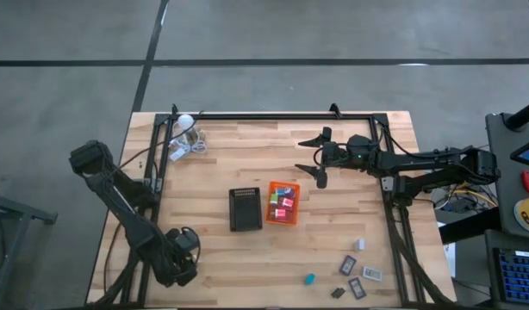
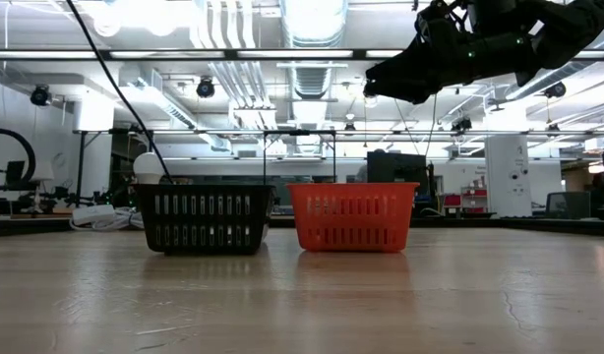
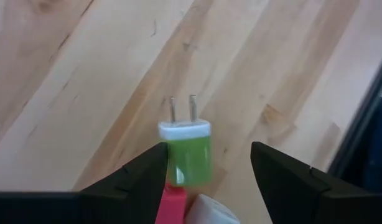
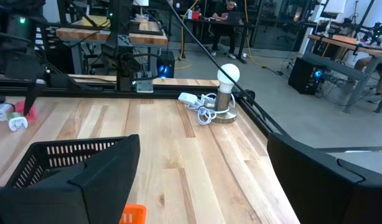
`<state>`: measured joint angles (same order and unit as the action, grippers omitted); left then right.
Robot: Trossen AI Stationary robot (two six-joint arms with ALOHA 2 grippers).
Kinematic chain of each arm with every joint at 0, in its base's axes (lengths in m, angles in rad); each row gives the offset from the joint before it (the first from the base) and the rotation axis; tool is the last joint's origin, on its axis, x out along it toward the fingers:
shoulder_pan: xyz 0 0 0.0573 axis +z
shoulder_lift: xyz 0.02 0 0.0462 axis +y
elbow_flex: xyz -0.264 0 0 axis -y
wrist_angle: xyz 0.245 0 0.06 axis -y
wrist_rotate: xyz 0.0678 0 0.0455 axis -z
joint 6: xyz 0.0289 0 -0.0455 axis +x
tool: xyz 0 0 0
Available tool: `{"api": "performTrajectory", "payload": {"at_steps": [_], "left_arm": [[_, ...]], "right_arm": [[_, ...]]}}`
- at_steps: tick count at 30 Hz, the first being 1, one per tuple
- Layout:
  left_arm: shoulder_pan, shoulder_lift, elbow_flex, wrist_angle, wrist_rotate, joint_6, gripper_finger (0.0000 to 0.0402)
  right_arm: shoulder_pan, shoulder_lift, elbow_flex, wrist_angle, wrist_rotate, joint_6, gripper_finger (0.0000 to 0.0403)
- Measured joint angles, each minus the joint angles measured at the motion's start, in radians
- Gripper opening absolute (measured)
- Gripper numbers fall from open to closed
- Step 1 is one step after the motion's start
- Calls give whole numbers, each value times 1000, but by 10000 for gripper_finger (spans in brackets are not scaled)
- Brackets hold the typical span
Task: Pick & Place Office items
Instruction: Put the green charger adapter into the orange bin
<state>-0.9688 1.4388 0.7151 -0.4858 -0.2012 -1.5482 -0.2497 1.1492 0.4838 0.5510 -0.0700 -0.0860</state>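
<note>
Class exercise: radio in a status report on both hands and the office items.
Right hand open, raised beyond orange tray. Left hand at table edge, green plug before it, grip unclear. Nothing blocks loose pieces.

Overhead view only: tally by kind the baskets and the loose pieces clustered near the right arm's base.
Baskets: 2 (black basket, orange basket)
Flat grey-black rectangles: 4
Teal block: 1
Pale block: 1
Total: 8
</note>
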Motion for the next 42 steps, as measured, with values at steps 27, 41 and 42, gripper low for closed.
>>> {"api": "performTrajectory", "payload": {"at_steps": [27,41,42], "left_arm": [[8,57,0,-4,1,-69,236],[15,57,-1,2,17,-61,219],[17,57,-1,2,24,-61,215]], "right_arm": [[1,0,0,0,0,0,340],[1,-2,0,0,0,0,345],[1,-2,0,0,0,0,344]]}}
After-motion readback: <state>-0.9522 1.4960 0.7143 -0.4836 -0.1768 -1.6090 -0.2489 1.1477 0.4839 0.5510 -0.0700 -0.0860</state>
